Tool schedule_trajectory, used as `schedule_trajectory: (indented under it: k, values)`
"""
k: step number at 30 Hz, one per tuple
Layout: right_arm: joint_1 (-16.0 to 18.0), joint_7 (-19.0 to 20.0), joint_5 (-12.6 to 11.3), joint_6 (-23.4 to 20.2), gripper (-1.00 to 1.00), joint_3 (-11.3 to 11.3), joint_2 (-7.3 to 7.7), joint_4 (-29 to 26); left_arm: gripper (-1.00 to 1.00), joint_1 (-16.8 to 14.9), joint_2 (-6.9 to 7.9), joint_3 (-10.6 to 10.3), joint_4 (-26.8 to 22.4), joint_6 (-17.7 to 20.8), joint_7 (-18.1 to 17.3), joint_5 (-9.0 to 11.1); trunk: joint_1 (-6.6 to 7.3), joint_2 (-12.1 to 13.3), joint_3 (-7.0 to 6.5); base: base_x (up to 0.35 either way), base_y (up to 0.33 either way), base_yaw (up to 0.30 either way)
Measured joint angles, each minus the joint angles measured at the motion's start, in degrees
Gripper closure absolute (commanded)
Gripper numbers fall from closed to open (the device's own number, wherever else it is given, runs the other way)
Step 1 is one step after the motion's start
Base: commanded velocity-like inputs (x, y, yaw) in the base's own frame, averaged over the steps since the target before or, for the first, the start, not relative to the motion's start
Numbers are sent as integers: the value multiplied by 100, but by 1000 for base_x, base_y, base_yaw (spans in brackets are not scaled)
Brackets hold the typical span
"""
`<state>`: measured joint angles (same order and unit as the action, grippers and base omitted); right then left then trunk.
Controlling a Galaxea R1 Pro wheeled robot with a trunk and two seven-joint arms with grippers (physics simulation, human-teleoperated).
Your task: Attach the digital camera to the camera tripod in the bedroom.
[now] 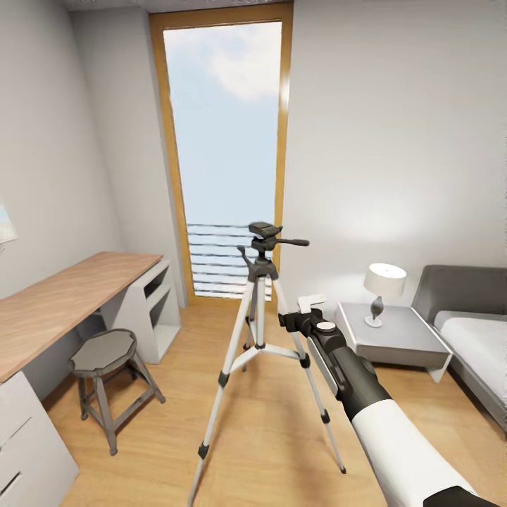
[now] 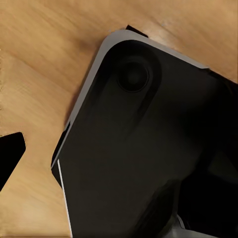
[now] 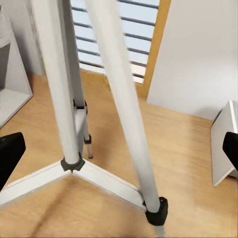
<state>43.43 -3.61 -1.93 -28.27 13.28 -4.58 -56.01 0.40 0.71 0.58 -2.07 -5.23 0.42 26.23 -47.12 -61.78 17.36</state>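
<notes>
The camera tripod (image 1: 259, 296) stands in the middle of the bedroom floor in front of the tall window, and its black head (image 1: 264, 231) is bare, with the pan handle pointing right. The digital camera is out of view. My right gripper (image 1: 301, 315) is held beside the tripod's right leg, below the head. In the right wrist view it (image 3: 120, 148) is open, fingertips (image 3: 10, 154) wide apart, with the silver legs (image 3: 119, 99) close ahead. In the left wrist view one black fingertip (image 2: 10, 158) of my left gripper sits far out at the edge, open and holding nothing, above my own dark body (image 2: 148, 148).
A wood-topped desk (image 1: 63, 303) runs along the left wall with a round metal stool (image 1: 103, 352) before it. A grey nightstand (image 1: 394, 336) with a white lamp (image 1: 384, 283) and the grey bed (image 1: 479, 345) stand at the right. Light wood floor (image 1: 267, 436) surrounds the tripod.
</notes>
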Motion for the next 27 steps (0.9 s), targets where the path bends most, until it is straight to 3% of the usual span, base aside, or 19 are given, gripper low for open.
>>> schedule_trajectory:
  k: [22,27]
  values:
    - [0,49,-4,-45,-100,-3,9,244,-100,0,0,0,1,-1,4,3,0,0,0,-336,0,0]
    - [-32,62,-3,-68,-100,-2,145,387,-100,0,0,0,0,0,2,0,0,0,0,-337,0,0]
